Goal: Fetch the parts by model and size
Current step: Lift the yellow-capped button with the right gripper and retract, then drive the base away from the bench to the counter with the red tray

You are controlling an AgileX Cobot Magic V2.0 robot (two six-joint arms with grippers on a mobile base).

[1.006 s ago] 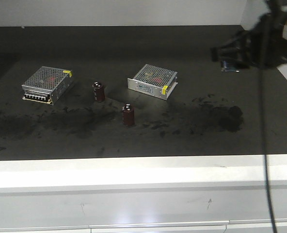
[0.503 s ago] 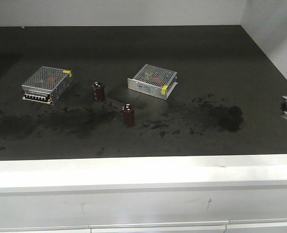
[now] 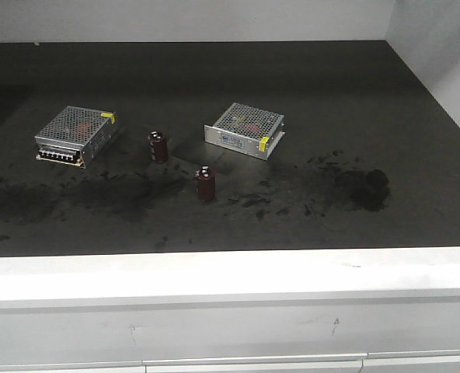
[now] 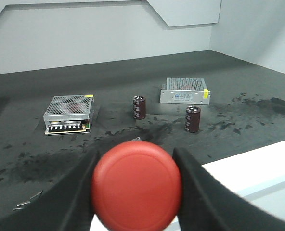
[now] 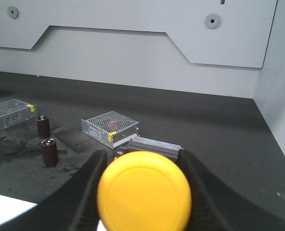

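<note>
Right now the left tool (image 4: 136,192) is clamping the red mushroom-capped push-button switch (image 4: 136,185), dark fingers (image 4: 77,192) pressing either side of its cap, and the right tool (image 5: 143,195) is gripping the yellow mushroom-capped push-button switch (image 5: 143,190) likewise (only the red one's base is mostly hiding beneath its cap). Each switch is held up in front of the black desk (image 3: 331,93). Farther back, two silver mesh-covered metal boxes (image 3: 74,134) are lying apart, with two small dark-red cylinders (image 3: 205,184) standing upright between them, one nearer the front.
</note>
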